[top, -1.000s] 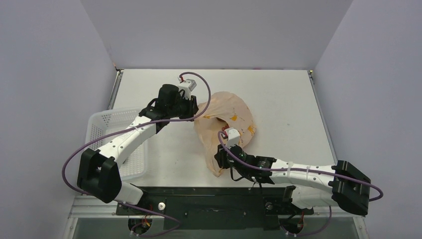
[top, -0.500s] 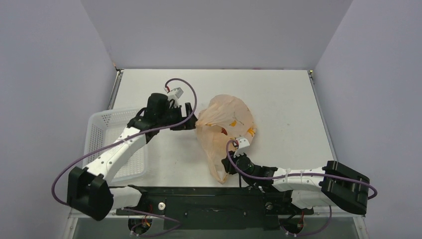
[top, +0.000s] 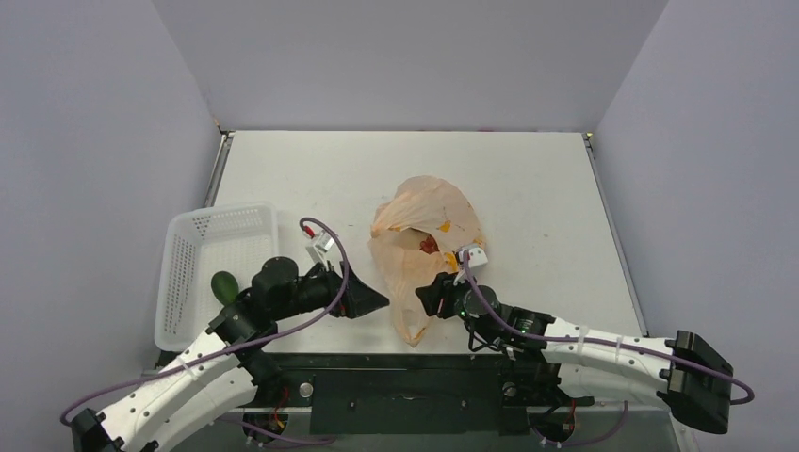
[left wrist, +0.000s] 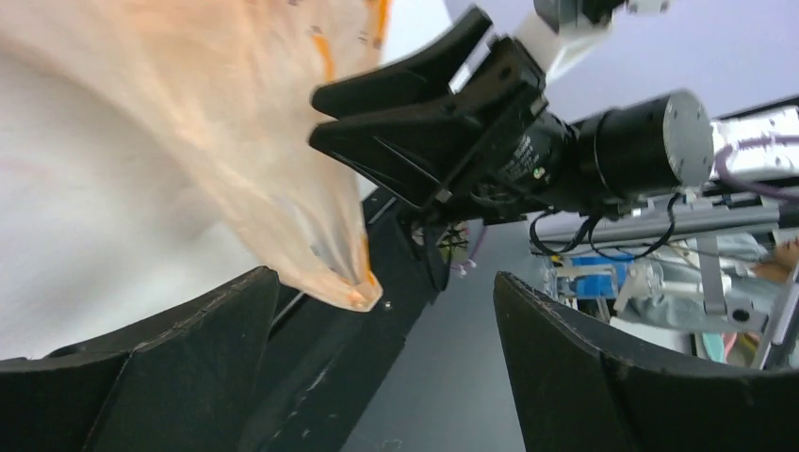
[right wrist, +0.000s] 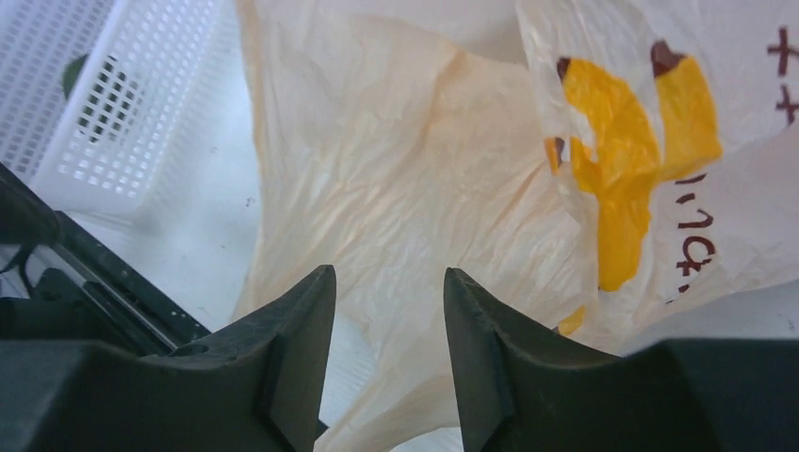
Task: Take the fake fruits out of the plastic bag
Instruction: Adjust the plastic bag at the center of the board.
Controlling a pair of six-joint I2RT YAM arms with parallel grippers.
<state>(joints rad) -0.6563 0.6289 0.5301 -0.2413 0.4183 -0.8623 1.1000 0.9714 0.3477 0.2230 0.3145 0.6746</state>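
The plastic bag (top: 429, 212) lies mid-way across the bench (top: 546, 188), an arm at each side of its near tip.
A white mesh basket (top: 188, 222) hugs the left edge, a green item (top: 226, 285) inside. The left gripper (top: 377, 302) has its jaws gaping, released; the right gripper (top: 421, 298) has its jaws spread too, holding nothing. A red fake fruit (top: 429, 245) shows inside the bag. Rightward, white surface runs to lilac walls (top: 396, 66).

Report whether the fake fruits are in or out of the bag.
In: a red fruit shows inside the plastic bag; the others cannot be told.
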